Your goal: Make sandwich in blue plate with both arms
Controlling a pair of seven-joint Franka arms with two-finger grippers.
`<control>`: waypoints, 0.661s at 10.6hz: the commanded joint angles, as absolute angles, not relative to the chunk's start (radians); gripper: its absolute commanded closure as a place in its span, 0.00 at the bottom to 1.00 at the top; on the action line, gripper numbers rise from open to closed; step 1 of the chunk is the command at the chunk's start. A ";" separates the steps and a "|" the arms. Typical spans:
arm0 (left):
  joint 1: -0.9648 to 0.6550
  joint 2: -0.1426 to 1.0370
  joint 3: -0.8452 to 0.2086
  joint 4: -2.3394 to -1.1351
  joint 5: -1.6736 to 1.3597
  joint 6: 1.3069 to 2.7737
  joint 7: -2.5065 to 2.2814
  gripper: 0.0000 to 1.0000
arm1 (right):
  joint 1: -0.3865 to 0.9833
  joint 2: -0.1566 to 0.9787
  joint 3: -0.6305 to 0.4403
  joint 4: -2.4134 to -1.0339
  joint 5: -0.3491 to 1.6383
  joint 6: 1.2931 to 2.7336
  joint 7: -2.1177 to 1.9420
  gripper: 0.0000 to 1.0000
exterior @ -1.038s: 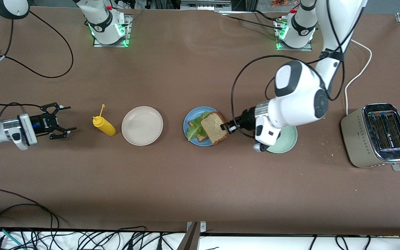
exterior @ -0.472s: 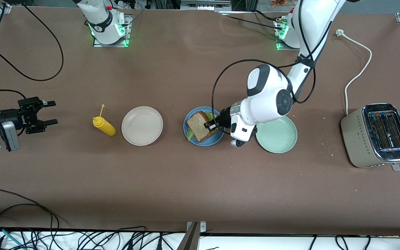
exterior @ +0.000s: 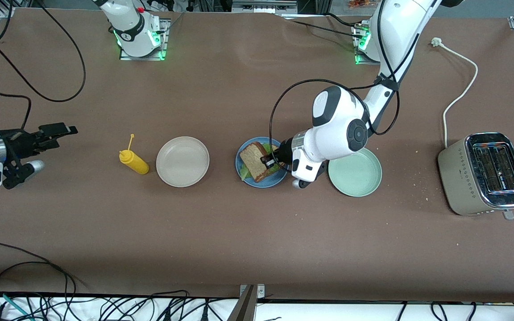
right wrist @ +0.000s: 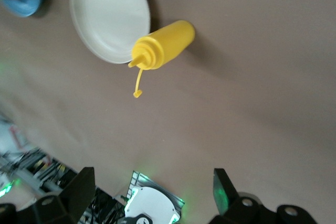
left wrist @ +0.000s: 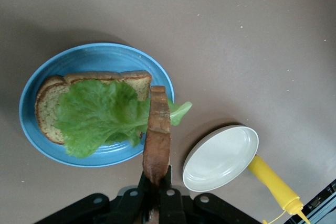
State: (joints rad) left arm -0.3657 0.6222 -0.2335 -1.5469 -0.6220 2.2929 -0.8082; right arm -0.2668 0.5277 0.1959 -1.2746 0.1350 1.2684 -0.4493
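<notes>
**Top slice held over the blue plate**

The blue plate [exterior: 242, 171] is set near the middle of the tabletop [exterior: 257, 240], between a beige-white plate [exterior: 182, 161] and a pale green plate [exterior: 355, 173]. A bread slice [left wrist: 50, 103] and lettuce leaf [left wrist: 97, 114] are carried on it. A second slice [exterior: 253, 160] is pinched at its edge by the clamped left gripper [exterior: 267, 161], over the blue plate. The right gripper [exterior: 38, 147], spread wide and empty, is held near the right arm's edge. A yellow bottle [exterior: 134, 162] lies beside the beige-white plate.

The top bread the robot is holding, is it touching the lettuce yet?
Cannot tell. In the left wrist view the left gripper, shut on the top bread slice, holds it edge-on over the lettuce; no contact or gap shows.
</notes>
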 commanded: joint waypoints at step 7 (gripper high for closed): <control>-0.374 0.624 -0.222 -1.629 -0.531 2.287 -0.813 1.00 | 0.076 0.077 -0.026 -1.689 -0.008 1.634 0.094 0.00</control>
